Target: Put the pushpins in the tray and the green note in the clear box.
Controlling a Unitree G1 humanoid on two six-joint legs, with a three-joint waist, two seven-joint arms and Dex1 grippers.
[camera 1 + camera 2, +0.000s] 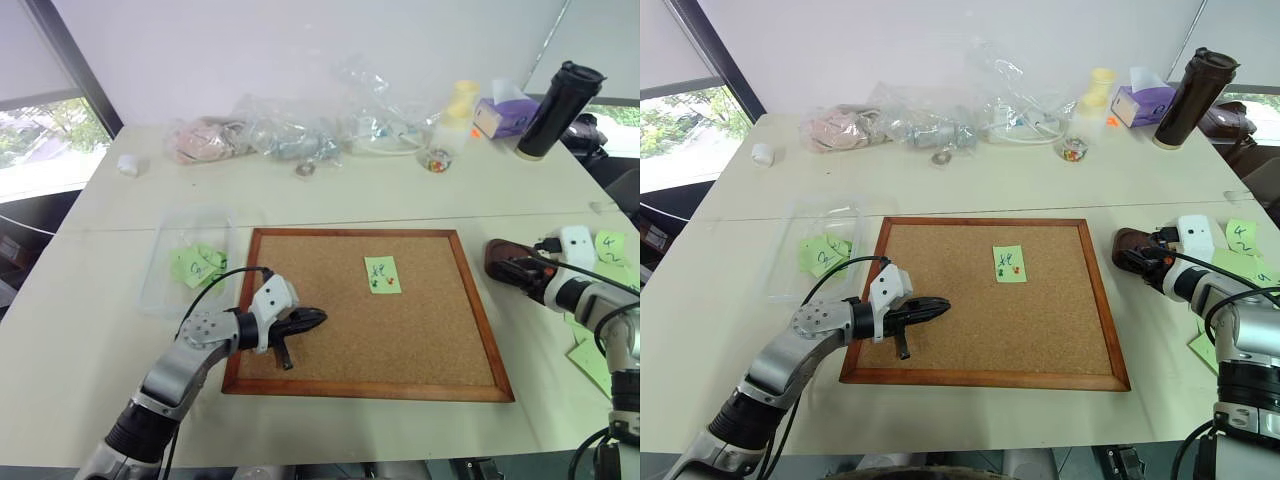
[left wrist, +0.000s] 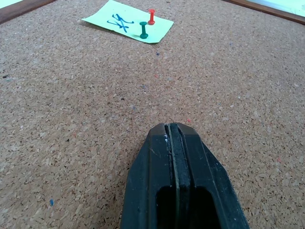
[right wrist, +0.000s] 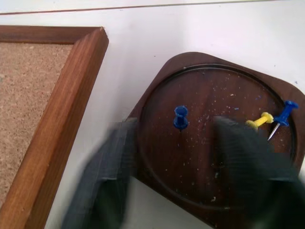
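Green paper, small and square with dark handwritten marks, the green note lies flat on the cork board, nearer its far edge, held by 2 pushpins, 1 red and 1 green, standing upright. The left gripper, clenched with nothing in it, hovers near the board's left edge. Beside the board's right edge, the right gripper, fingers parted, hangs over the dark brown tray, where 2 blue pins and 1 yellow pin lie. The clear box at the board's left holds green notes.

White table, window, pale wall
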